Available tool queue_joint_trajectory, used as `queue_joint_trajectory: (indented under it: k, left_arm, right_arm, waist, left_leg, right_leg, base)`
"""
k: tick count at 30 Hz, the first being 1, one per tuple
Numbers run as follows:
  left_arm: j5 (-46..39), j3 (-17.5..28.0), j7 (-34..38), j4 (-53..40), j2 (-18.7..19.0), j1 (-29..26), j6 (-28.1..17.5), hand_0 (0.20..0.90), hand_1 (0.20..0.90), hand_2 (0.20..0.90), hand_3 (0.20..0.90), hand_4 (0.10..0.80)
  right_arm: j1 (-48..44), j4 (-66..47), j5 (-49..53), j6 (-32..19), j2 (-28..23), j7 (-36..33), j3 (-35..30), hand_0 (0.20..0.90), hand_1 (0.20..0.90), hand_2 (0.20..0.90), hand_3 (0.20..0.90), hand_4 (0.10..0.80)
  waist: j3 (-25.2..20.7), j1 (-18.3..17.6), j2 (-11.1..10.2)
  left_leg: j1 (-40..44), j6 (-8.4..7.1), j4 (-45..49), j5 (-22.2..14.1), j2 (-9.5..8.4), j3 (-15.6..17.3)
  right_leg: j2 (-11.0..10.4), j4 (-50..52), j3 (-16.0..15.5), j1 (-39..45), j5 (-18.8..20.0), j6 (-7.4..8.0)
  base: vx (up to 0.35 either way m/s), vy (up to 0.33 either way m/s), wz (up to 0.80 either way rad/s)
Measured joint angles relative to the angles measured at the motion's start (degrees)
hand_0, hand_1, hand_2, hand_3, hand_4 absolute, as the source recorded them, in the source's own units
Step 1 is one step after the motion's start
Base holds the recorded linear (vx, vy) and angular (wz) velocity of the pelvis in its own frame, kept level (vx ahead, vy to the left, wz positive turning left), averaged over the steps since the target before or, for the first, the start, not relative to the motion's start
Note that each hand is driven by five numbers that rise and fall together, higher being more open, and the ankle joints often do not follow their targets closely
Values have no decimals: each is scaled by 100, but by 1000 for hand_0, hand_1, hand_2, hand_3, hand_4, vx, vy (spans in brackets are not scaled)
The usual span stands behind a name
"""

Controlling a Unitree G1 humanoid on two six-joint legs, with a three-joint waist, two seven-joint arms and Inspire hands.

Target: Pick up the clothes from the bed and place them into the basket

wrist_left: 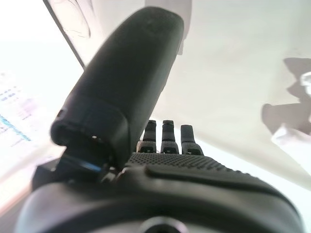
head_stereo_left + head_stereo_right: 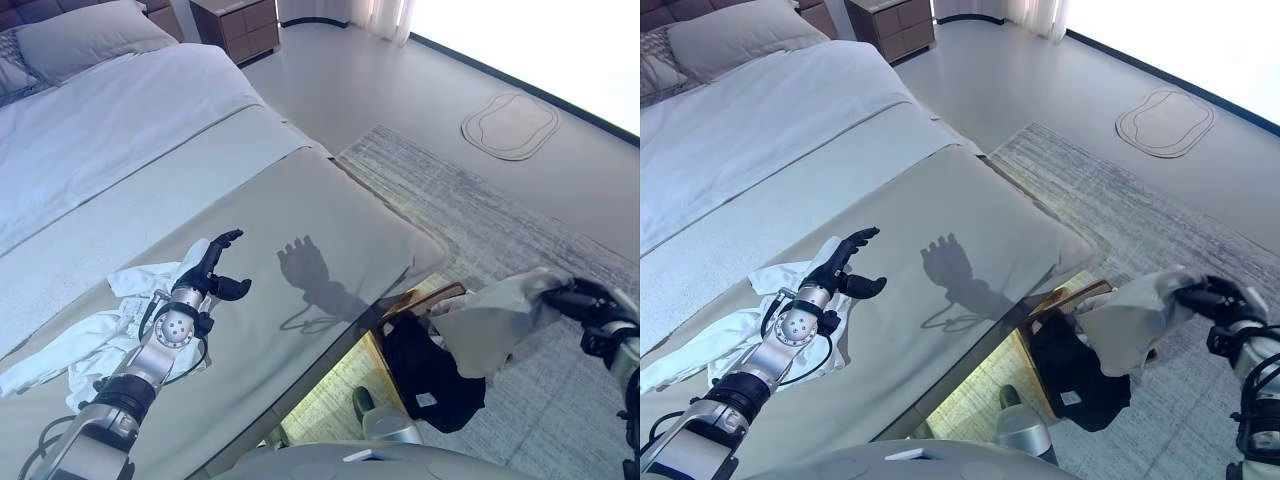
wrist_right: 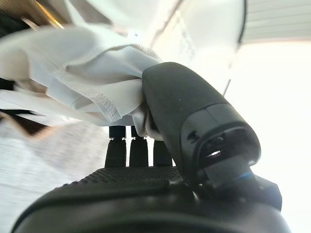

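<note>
Right wrist view: right hand (image 3: pixel 194 121) fingers (image 3: pixel 138 150) pinch grey garment (image 3: pixel 92 73) against thumb.

Strong daylight pours in from the window side, upper right, blown to pure white w/ no detail. The left robot hand (image 2: pixel 212 268) throws a crisp dark shadow (image 2: pixel 305 272) on the bed (image 2: pixel 330 215) near its foot edge. Wrist views: robot hand bulk close-up, soft, out of focus; backgrounds washed out by glare.
</note>
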Motion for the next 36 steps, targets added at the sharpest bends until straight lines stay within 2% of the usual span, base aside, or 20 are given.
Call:
queue_joint_trajectory:
  k: [2,3,9,22,33,36]
  left_arm:
    - [0,-33,0,0,0,-10,7,900,900,900,900,800]
    - [-1,-61,-1,0,0,-16,18,900,900,900,900,800]
    - [0,-219,-24,-4,-9,-43,160,900,900,900,900,800]
    - [-2,-216,-27,-7,-9,-44,215,900,900,900,900,800]
    - [2,-216,-19,-7,-38,-40,217,900,900,900,900,800]
    - [5,-214,-10,-7,-114,-24,216,900,900,900,900,800]
  right_arm:
    - [14,94,87,0,88,144,5,300,300,300,200,100]
    - [14,134,95,0,106,224,18,900,900,900,900,800]
    - [-5,581,80,-51,138,583,123,900,900,900,900,800]
    - [-1,702,47,-157,231,489,250,900,900,900,900,800]
    - [5,670,30,-307,682,465,383,900,900,900,900,800]
    - [18,665,328,-349,855,478,492,900,900,900,900,800]
  waist:
    - [0,18,0]
    - [0,27,0]
    - [1,80,-1]
    - [3,226,-5]
    - [7,261,-12]
    - [7,360,-11]
  left_leg:
    - [1,0,-1,0,-2,-1]
    - [2,0,-1,0,-1,-4]
    - [17,-6,-9,7,1,-77]
    - [-4,-7,-13,13,3,-176]
    - [-4,-15,-19,30,3,-283]
    - [2,-15,-23,41,5,-328]
  right_leg:
    - [-3,-3,-1,4,0,0]
    - [-3,-5,-3,7,0,0]
    - [-2,-42,-100,83,0,0]
    - [4,-54,-155,112,-2,0]
    - [4,-56,-274,167,-3,0]
    - [9,-60,-302,199,-4,-1]
  base:
    - [0,0,0]
    - [0,0,0]
    - [5,-10,7]
    - [-3,-7,3]
    - [5,-5,4]
    - [29,-24,6]
